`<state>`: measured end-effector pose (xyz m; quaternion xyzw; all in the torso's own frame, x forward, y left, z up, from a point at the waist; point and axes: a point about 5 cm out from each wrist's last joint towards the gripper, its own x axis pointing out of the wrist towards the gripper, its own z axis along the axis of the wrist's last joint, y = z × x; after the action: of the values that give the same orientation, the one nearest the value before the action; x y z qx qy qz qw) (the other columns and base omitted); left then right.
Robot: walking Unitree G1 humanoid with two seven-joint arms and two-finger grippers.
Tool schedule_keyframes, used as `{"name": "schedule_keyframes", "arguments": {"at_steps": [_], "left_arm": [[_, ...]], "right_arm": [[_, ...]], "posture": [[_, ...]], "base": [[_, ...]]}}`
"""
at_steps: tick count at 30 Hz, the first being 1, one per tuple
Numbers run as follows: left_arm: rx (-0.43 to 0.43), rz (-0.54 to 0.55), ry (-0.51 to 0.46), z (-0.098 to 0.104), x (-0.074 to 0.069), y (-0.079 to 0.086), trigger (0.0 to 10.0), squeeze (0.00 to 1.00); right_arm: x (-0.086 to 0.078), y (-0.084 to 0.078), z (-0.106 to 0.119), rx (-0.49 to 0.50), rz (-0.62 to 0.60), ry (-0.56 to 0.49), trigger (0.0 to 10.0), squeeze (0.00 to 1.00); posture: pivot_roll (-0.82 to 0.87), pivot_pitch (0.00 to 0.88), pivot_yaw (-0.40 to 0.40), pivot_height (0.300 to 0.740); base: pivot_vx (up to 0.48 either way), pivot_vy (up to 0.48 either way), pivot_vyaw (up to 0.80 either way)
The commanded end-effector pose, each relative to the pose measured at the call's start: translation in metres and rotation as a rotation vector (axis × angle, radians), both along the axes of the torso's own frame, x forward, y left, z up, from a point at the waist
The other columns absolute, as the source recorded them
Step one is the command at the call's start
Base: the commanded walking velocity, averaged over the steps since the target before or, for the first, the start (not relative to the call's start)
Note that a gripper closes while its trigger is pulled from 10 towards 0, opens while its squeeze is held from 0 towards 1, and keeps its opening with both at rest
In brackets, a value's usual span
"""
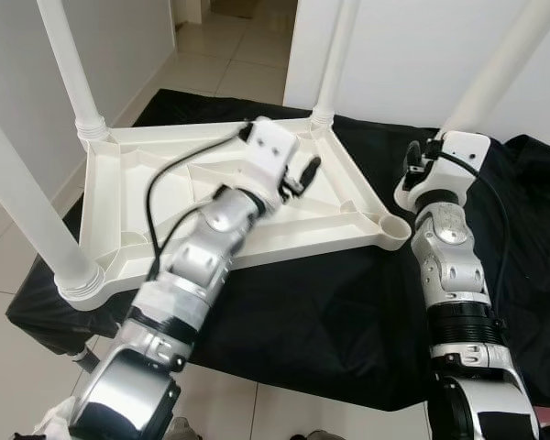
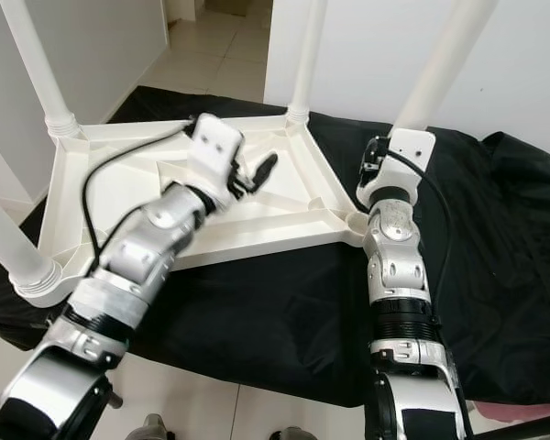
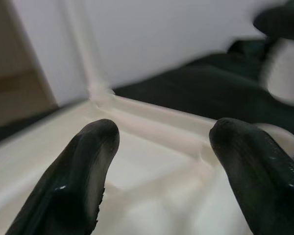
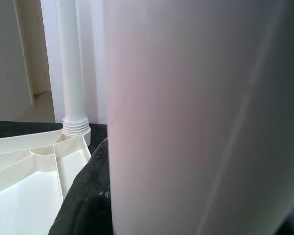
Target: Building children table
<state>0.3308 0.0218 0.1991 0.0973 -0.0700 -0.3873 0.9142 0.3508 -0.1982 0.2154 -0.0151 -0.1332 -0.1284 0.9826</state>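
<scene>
Right hand grasping fourth leg beside empty socket; left hand released. Tilted leg risks cross-threading.

White tabletop lies upside down with three legs upright, fourth socket open.

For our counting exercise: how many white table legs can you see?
4: far-left leg, near-left leg and far-right leg screwed in; fourth leg at the right pincer.

Leg tops cut off by frame; right tool fingers hidden behind wrist; left wrist view blurred.
</scene>
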Motion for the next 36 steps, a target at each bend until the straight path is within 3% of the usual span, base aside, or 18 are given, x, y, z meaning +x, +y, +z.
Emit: {"name": "schedule_keyframes", "arguments": {"at_steps": [1, 2, 3, 4, 9, 10, 11, 12, 22, 27, 36], "left_arm": [[0.066, -0.175, 0.03, -0.011, -0.012, -0.013, 10.0, 0.0], [0.066, -0.175, 0.03, -0.011, -0.012, -0.013, 10.0, 0.0], [0.068, -0.303, 0.06, -0.017, -0.023, -0.019, 10.0, 1.0], [0.092, -0.382, 0.092, -0.023, -0.029, -0.022, 10.0, 1.0], [0.17, -0.455, 0.107, -0.035, -0.035, -0.026, 10.0, 1.0], [0.193, -0.444, 0.113, -0.039, -0.033, -0.027, 10.0, 0.67], [0.193, -0.444, 0.113, -0.039, -0.033, -0.027, 10.0, 0.67], [0.221, -0.442, 0.115, -0.044, -0.031, -0.029, 10.0, 0.0], [0.292, -0.384, 0.143, -0.053, -0.016, -0.03, 10.0, 0.0], [0.294, -0.284, 0.151, -0.048, 0.002, -0.025, 10.0, 0.0], [0.379, -0.203, 0.168, -0.055, 0.014, -0.023, 10.0, 0.0]], "right_arm": [[-0.003, -0.004, 0.0, 0.003, -0.02, 0.002, 10.0, 0.0], [-0.003, -0.004, 0.0, 0.003, -0.02, 0.002, 10.0, 0.0], [-0.003, -0.004, -0.001, 0.002, -0.023, 0.005, 10.0, 0.0], [-0.004, -0.004, -0.001, 0.0, -0.025, 0.006, 10.0, 0.0], [-0.005, -0.005, 0.0, -0.001, -0.029, 0.006, 10.0, 0.0], [-0.005, -0.006, 0.001, -0.001, -0.033, 0.005, 10.0, 0.0], [-0.005, -0.006, 0.001, -0.001, -0.033, 0.005, 10.0, 0.0], [-0.006, -0.007, 0.001, -0.001, -0.037, 0.004, 10.0, 0.0], [-0.009, -0.008, -0.001, -0.001, -0.057, 0.013, 10.0, 0.0], [-0.01, -0.009, -0.001, 0.0, -0.067, 0.016, 10.0, 0.0], [-0.011, -0.008, 0.0, -0.001, -0.069, 0.015, 10.0, 0.0]], "posture": [[-0.05, 0.0, -0.04, 0.74], [-0.05, 0.0, -0.04, 0.74], [-0.05, 0.0, -0.036, 0.74], [-0.05, 0.0, -0.036, 0.74], [-0.06, 0.0, -0.027, 0.74], [-0.06, 0.0, -0.021, 0.74], [-0.06, 0.0, -0.021, 0.74], [-0.06, 0.0, -0.019, 0.74], [-0.08, 0.0, 0.003, 0.74], [-0.09, 0.0, 0.013, 0.74], [-0.09, 0.0, 0.019, 0.74]], "base": [[0.0, 0.0, 0.0], [0.0, 0.0, 0.0], [0.0, 0.0, 0.0], [0.0, 0.0, 0.0], [0.0, 0.0, 0.0], [0.0, 0.0, 0.0], [0.0, 0.0, 0.0], [0.0, 0.0, 0.0], [0.0, 0.0, 0.0], [0.0, 0.0, 0.0], [0.0, 0.0, 0.0]]}}
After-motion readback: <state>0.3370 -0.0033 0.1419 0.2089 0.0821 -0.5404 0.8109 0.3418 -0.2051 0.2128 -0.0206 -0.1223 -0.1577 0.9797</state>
